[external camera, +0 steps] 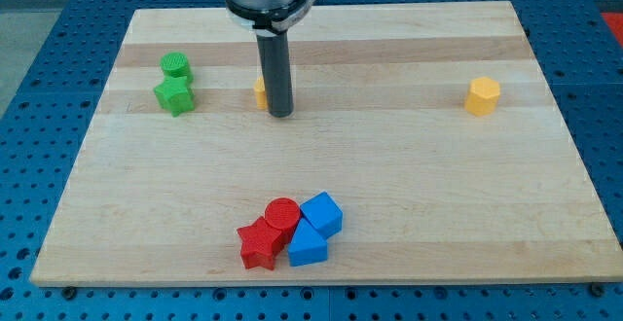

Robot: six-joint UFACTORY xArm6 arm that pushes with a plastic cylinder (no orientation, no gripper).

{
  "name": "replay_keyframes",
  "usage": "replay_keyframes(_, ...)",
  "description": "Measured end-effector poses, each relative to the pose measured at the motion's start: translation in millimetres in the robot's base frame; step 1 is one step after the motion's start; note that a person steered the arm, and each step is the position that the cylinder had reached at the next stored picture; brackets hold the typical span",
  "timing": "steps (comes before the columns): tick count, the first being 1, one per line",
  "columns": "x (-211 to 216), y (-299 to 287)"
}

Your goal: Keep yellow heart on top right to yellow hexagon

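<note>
My tip (280,114) is down on the wooden board (409,195); a bare rod, so it grasps nothing. Yellow heart (261,91) sits just to the tip's left, touching or nearly so, mostly hidden by the rod, so shape is prob. a heart but can't confirm. Yellow hexagon (483,96) is far to the tip's right, approx. level w/ it. Green cylinder (176,65) and green star (175,95) lie to the left. Red cylinder (282,212), red star (258,244), blue cube (322,213) and another blue block (308,245) cluster well below the tip.

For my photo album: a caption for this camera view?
My tip beside a half-hidden yellow block, far left of the yellow hexagon.
</note>
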State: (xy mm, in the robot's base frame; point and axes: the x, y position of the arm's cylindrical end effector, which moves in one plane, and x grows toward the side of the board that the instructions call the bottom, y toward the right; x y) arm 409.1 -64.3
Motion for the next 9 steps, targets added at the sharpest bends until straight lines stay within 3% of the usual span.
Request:
replay_keyframes(2, 53.9, -65.4)
replay_keyframes(3, -3.1, -66.7)
replay_keyframes(6, -34.3, -66.4)
replay_keyframes(7, -32.5, -49.3)
replay_keyframes(9, -63.8, 38.7)
